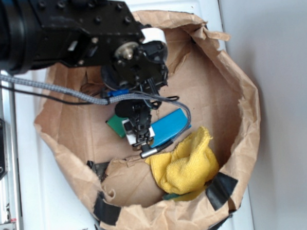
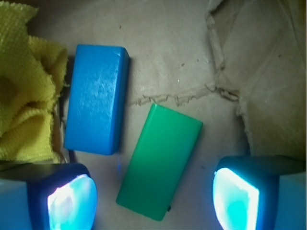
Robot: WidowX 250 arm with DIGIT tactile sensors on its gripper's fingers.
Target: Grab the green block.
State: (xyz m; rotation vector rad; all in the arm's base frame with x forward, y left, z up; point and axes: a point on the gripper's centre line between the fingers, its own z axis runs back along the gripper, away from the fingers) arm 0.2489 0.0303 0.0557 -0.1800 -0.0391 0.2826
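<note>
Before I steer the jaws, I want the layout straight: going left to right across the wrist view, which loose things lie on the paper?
yellow cloth → blue slab → green block

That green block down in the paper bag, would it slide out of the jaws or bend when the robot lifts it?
The green block looks like a rigid slab with crisp edges, so it probably won't bend. Its surface appears smooth and slightly glossy, so it might slip a little. Lying flat on the brown paper, it seems unlikely to roll or tip.
</note>
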